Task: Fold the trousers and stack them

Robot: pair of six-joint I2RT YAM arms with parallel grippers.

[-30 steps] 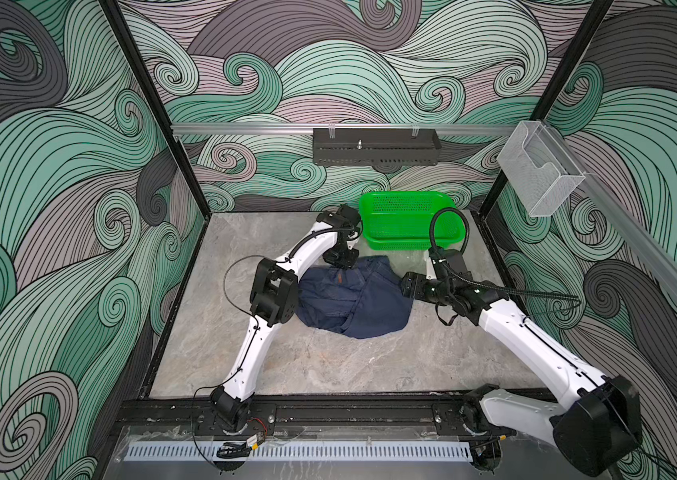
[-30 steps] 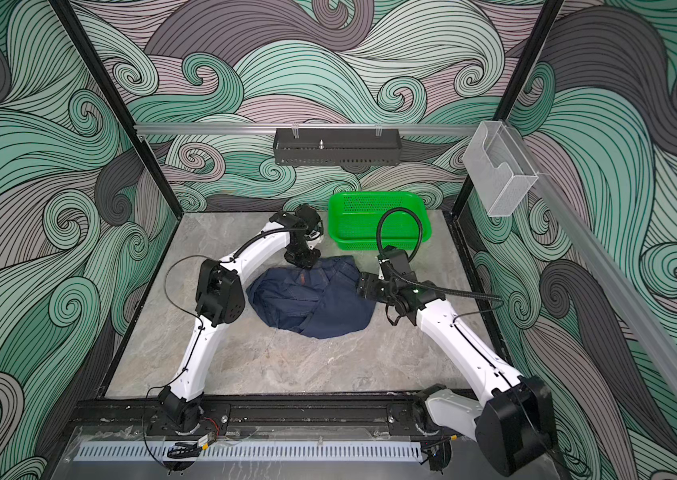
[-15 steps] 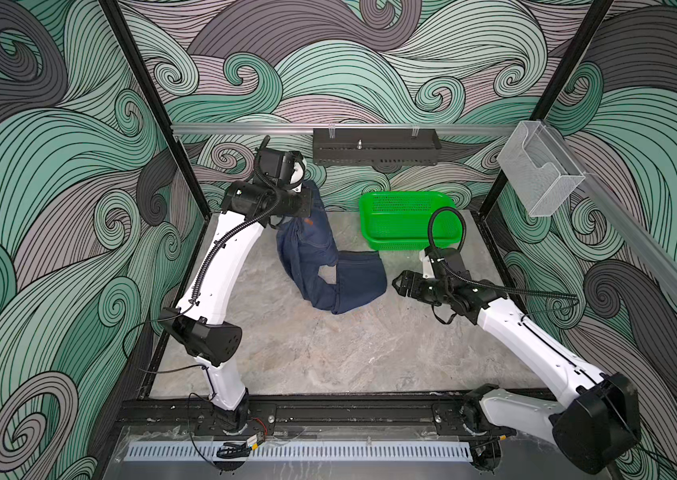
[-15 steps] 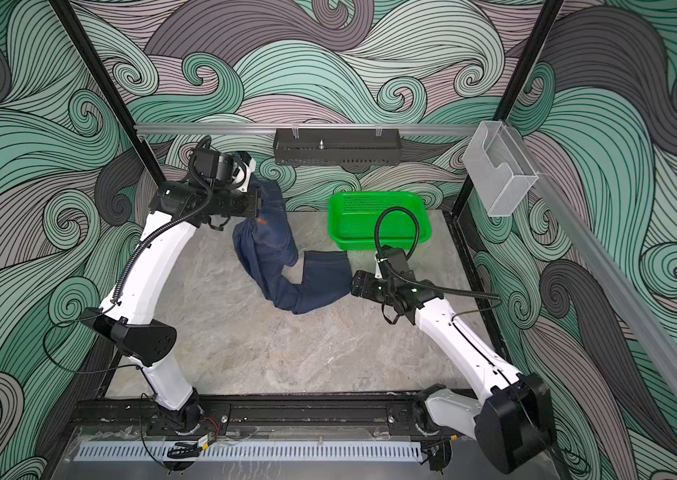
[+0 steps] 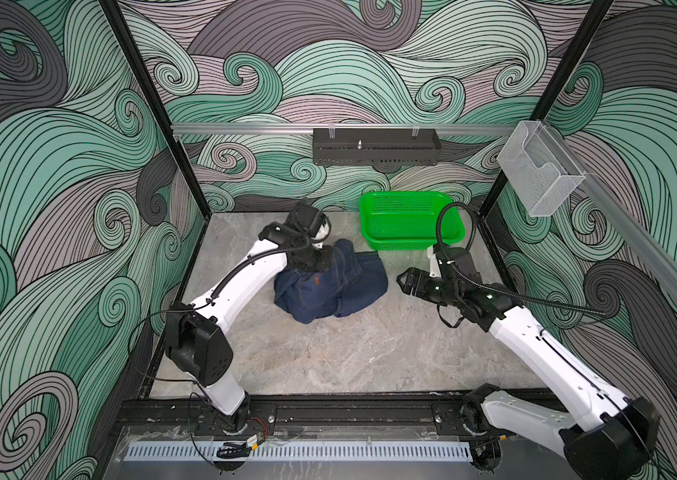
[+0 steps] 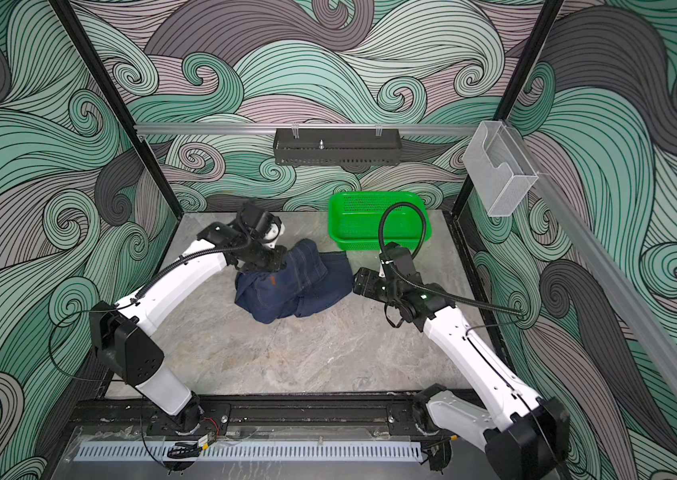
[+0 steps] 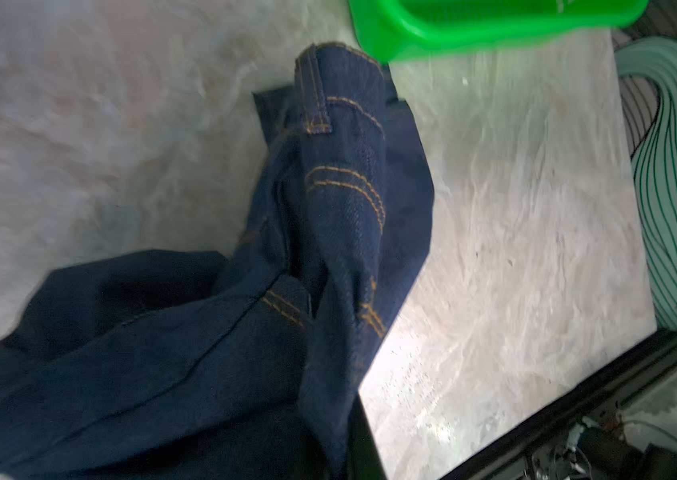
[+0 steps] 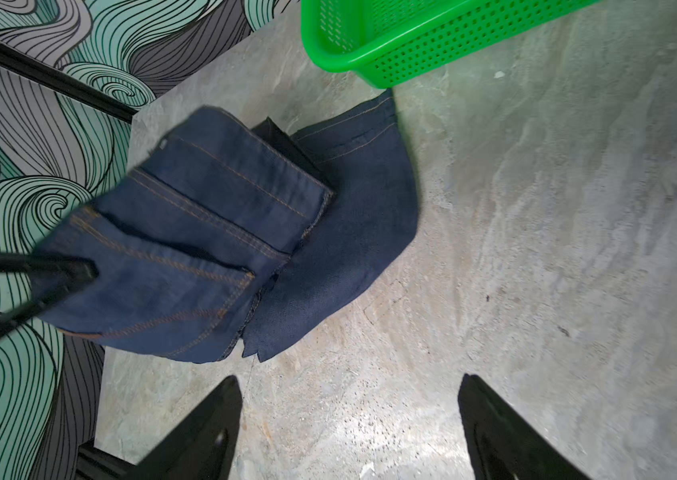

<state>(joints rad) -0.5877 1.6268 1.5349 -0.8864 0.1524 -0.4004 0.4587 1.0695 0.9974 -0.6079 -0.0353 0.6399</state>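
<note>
Right gripper [image 5: 401,286]: jaws stood spread, empty, at the heap's 3 o'clock.
Trousers [image 5: 330,291]: lay crumpled mid-table [image 5: 349,353]; soft, limp, weighty denim, likely to sag.
Hold: waistband corners, probably.
Left gripper [image 5: 317,266]: pinched cloth at 11 o'clock.
Basket [image 5: 407,243]: stood just beside, 1 o'clock.
</note>
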